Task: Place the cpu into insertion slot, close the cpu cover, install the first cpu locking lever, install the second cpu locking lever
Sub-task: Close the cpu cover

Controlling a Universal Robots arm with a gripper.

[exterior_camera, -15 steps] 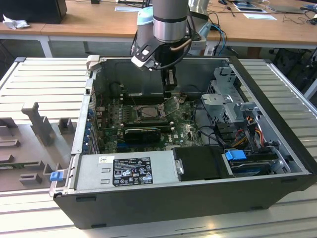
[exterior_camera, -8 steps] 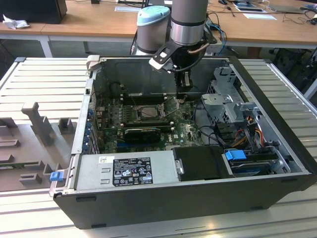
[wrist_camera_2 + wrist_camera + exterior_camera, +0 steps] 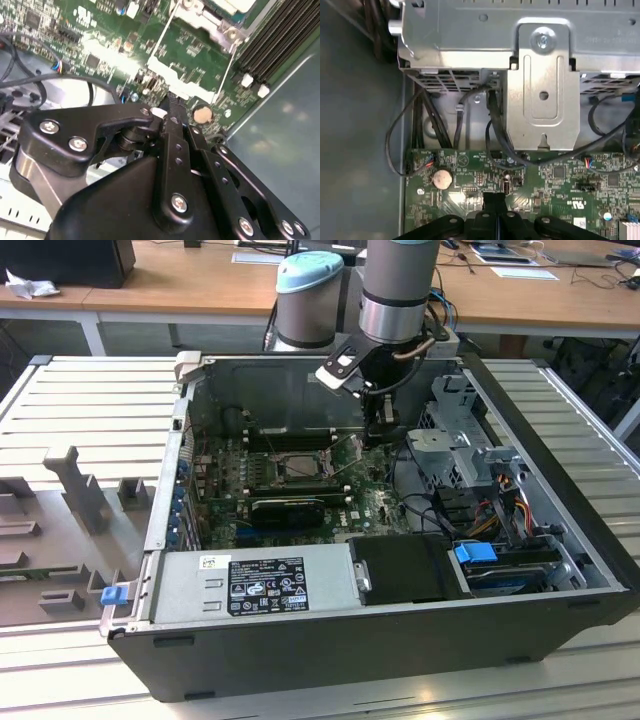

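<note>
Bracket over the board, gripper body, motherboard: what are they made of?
The drive bracket looks like bare stamped sheet metal: dull silver, pressed ribs, folded edges. The gripper is matte black, either coated metal or plastic, with shiny steel-looking screws. The motherboard is green lacquered laminate with a glossy sheen.

Arm (image 3: 398, 285) stands near vertical, wrist straight under it, and the gripper (image 3: 383, 428) hangs at the end pointing down. In both wrist views the black fingers (image 3: 175, 145) are pressed flat together, the tips meeting in one narrow block at the gripper (image 3: 494, 201) end. The side links are folded in close on either flank.
</note>
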